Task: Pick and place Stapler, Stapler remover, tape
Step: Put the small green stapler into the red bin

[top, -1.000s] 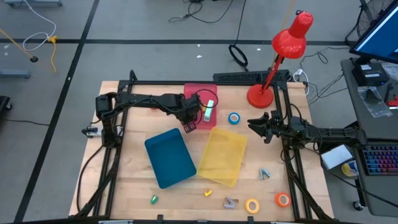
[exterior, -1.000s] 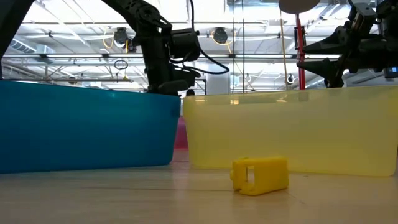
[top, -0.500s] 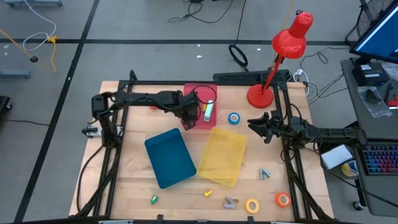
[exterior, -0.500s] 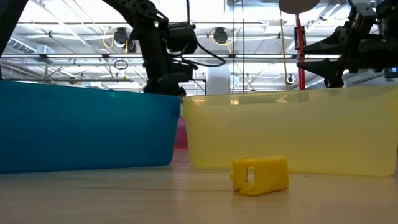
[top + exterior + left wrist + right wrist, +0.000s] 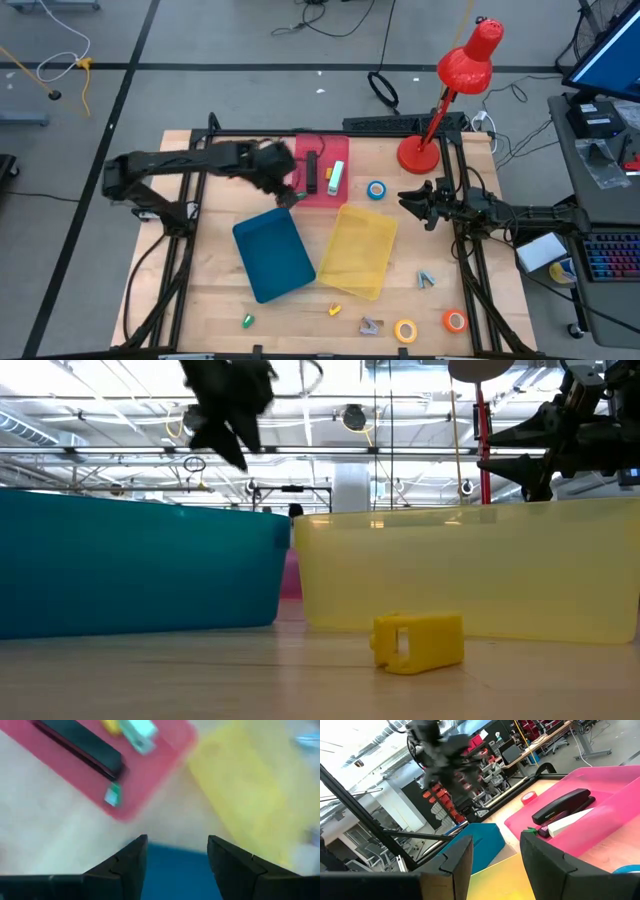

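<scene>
A black stapler (image 5: 311, 173) lies flat in the pink tray (image 5: 322, 194) at the far middle of the table, next to a white-and-green stapler (image 5: 335, 177). My left gripper (image 5: 288, 192) hovers open just left of the tray, above the blue tray's far corner, with nothing between its fingers (image 5: 176, 855). My right gripper (image 5: 410, 203) stands open and empty right of the yellow tray, near a blue tape roll (image 5: 376, 190). Yellow tape (image 5: 405, 330) and orange tape (image 5: 455, 321) lie at the near right. A grey stapler remover (image 5: 371, 325) lies near the front edge.
A blue tray (image 5: 272, 253) and a yellow tray (image 5: 360, 250) lie side by side mid-table. A red desk lamp (image 5: 420, 152) stands at the far right. Small yellow (image 5: 335, 310) and green (image 5: 246, 321) bits lie near the front edge, and another small grey piece (image 5: 426, 279) right of the yellow tray.
My left gripper has opened and let go of a small green piece, which now lies in the pink tray. The gripper has then risen and drawn back toward the table's left edge, off the tray.
</scene>
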### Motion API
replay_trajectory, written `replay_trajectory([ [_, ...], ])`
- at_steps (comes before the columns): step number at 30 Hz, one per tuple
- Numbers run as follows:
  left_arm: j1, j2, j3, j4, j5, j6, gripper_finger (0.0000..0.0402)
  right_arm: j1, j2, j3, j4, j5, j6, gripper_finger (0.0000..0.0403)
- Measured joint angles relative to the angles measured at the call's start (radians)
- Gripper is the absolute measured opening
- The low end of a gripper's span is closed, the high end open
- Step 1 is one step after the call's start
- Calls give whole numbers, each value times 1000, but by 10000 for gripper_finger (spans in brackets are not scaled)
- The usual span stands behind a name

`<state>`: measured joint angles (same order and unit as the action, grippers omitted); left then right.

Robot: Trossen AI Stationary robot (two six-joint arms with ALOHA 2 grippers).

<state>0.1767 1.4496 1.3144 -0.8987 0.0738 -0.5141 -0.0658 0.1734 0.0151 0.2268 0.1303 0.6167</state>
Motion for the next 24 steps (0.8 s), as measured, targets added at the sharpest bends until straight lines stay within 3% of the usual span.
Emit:
replay_trajectory([
  [9,-353,-136,0,-80,98,-501,207,0,0,0,0,0,0,157],
  [17,-657,-89,0,-88,93,-873,207,0,0,0,0,0,3,157],
  [24,-836,-4,0,-86,36,-1080,207,0,0,0,0,0,4,157],
])
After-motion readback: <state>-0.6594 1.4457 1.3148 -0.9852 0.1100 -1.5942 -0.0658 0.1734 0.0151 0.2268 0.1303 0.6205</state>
